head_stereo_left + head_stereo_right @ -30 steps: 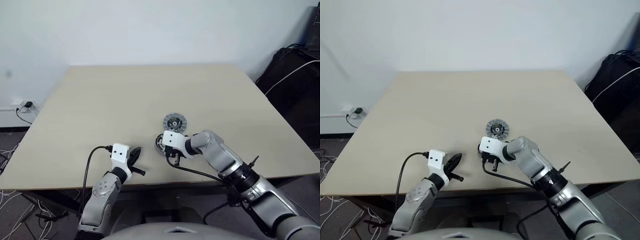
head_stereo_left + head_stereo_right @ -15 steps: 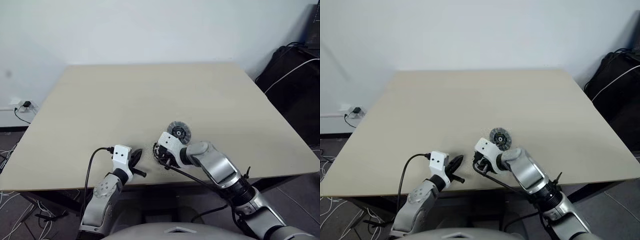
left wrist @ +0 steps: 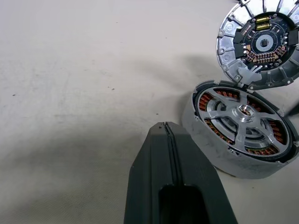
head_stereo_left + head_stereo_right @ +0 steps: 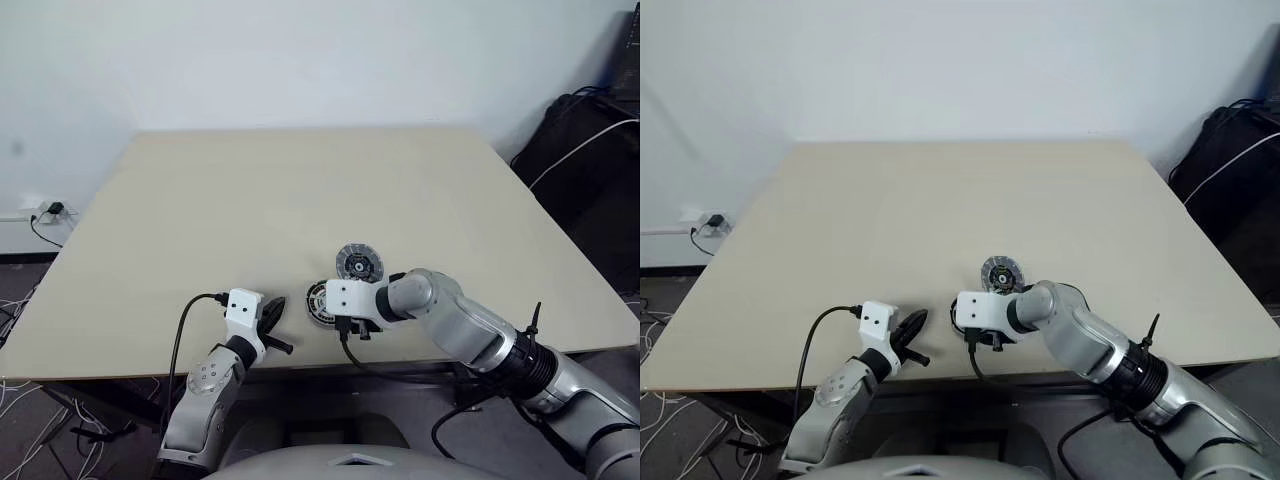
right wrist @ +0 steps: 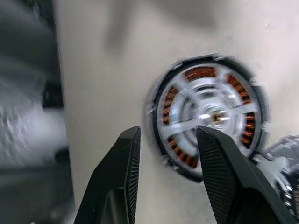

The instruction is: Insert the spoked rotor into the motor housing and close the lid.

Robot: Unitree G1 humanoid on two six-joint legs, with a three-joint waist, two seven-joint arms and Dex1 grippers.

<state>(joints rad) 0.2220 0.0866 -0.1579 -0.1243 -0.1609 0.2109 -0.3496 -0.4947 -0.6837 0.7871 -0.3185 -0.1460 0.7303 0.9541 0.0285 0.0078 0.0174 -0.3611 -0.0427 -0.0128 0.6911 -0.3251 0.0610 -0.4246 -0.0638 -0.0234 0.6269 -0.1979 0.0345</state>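
Note:
The motor housing (image 3: 238, 126) lies near the table's front edge, with copper windings showing between the spokes of the spoked rotor (image 3: 245, 111) that sits in it. The lid (image 3: 259, 42) lies just behind, ribbed face up, its edge touching the housing. My right gripper (image 5: 168, 133) hovers over the housing (image 5: 208, 116) with its fingers (image 5: 124, 186) open and nothing between them. In the left eye view its white wrist block covers part of the housing (image 4: 318, 300), in front of the lid (image 4: 359, 262). My left gripper (image 3: 166, 128) is shut and empty, left of the housing.
The beige table (image 4: 250, 200) stretches wide behind the parts, and its front edge (image 4: 100, 365) runs close to both grippers. A black bag with a white cable (image 4: 585, 140) stands off the table's right side. A wall socket with a plug (image 4: 45, 212) sits low on the left.
My right gripper has opened, lifted a little off the housing and rolled at the wrist. The head views have not shifted. The left gripper has not moved.

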